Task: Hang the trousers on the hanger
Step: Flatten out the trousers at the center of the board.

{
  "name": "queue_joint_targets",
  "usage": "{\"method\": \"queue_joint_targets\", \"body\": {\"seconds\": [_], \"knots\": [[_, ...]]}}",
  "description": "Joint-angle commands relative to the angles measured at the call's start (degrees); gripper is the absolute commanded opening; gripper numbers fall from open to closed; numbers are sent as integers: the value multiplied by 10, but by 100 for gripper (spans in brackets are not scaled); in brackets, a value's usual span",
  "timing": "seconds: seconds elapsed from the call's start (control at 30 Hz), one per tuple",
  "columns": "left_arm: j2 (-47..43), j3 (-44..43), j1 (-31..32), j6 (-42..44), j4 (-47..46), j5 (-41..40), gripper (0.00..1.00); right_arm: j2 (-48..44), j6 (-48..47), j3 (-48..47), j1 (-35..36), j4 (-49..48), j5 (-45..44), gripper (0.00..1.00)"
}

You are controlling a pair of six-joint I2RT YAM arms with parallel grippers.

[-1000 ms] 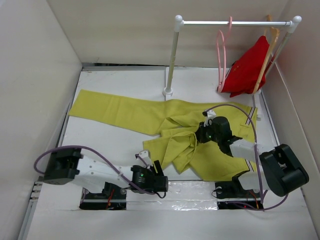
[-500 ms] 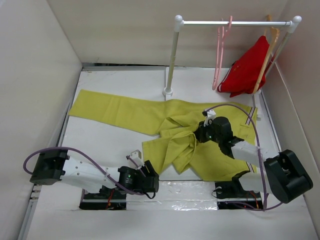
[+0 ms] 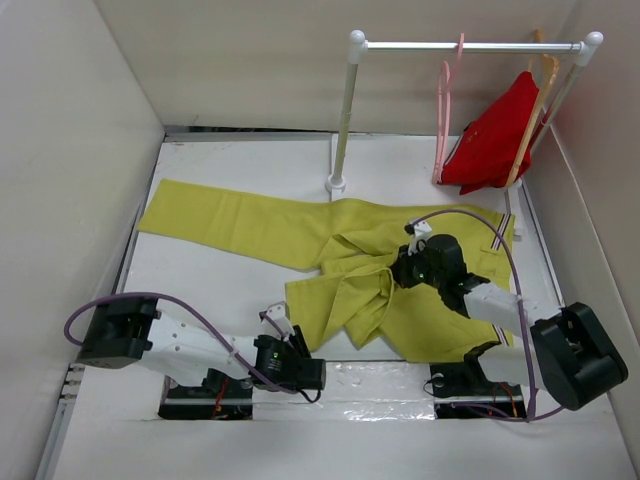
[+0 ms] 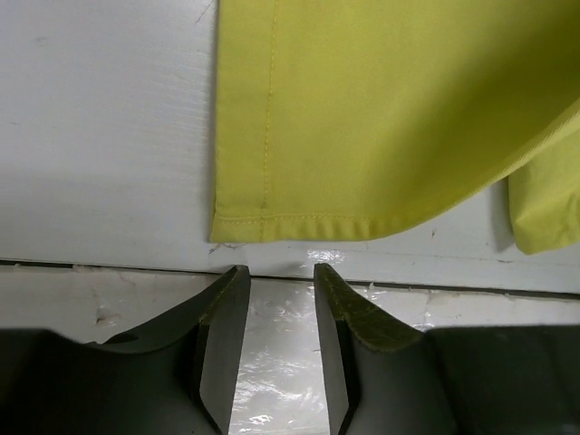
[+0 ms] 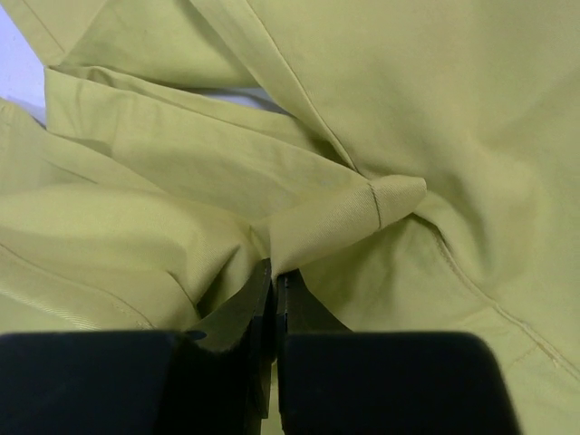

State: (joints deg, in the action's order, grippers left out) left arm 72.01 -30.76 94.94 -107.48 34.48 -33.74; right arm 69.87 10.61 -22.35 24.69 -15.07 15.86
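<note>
The yellow-green trousers (image 3: 250, 225) lie spread across the white table, with one leg folded toward the front. In the left wrist view the hem of that leg (image 4: 299, 222) lies just beyond the fingertips. My left gripper (image 3: 303, 348) (image 4: 278, 272) sits low at the table's front edge, open, with only glossy tape between its jaws. My right gripper (image 3: 397, 270) (image 5: 274, 272) is shut on a raised fold of the trousers (image 5: 344, 213) near their bunched middle. The pink hanger (image 3: 443, 120) hangs by its hook from the rail at the back right, apart from both grippers.
A white rail (image 3: 470, 45) on a post (image 3: 344, 110) spans the back right. A red garment (image 3: 495, 135) hangs on a tan wooden hanger (image 3: 543, 75) beside the pink one. Tall walls close in the left, back and right. A glossy tape strip (image 3: 380, 385) runs along the front edge.
My left gripper's jaws have narrowed and it has shifted slightly left along the front edge. The pink hanger swings on the rail. The right gripper stays on the fold.
</note>
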Motion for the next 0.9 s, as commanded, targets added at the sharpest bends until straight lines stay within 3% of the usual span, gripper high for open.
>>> {"method": "queue_joint_targets", "body": {"seconds": [0.0, 0.03, 0.17, 0.3, 0.43, 0.5, 0.53, 0.57, 0.6, 0.63, 0.73, 0.83, 0.87], "knots": [[19, 47, -9, -352, 73, -85, 29, -28, -16, -10, -10, 42, -8, 11], [13, 47, -9, -353, 70, -89, 29, -28, -19, -8, -10, 49, -8, 11], [-13, 74, -9, -347, 40, -88, 23, -78, -22, -2, -16, 79, -10, 40], [-20, 48, -9, -349, 86, -103, 25, -166, -38, -28, 22, 128, -37, 58], [-14, -28, -9, -338, 190, -158, 38, -207, -89, -79, 107, 132, -44, 60], [-35, -64, -9, -345, 250, -175, 45, -195, -127, -98, 149, 121, -37, 52], [-50, -69, -9, -346, 262, -191, 46, -164, -132, -115, 188, 116, -33, 41], [-69, -69, -9, -342, 268, -198, 47, -144, -140, -124, 209, 109, -16, 16], [-117, -64, -9, -339, 267, -208, 47, -123, -143, -132, 231, 95, -9, 5], [-144, -55, -9, -336, 263, -226, 47, -78, -144, -139, 277, 84, -3, 0], [-259, -6, -9, -336, 264, -254, 46, -7, -147, -147, 344, 2, 11, 0], [-354, 3, -9, -317, 282, -282, 43, 88, -146, -164, 396, -58, 22, 20], [-369, -4, -9, -311, 291, -287, 42, 130, -141, -169, 410, -71, 19, 31]]}}
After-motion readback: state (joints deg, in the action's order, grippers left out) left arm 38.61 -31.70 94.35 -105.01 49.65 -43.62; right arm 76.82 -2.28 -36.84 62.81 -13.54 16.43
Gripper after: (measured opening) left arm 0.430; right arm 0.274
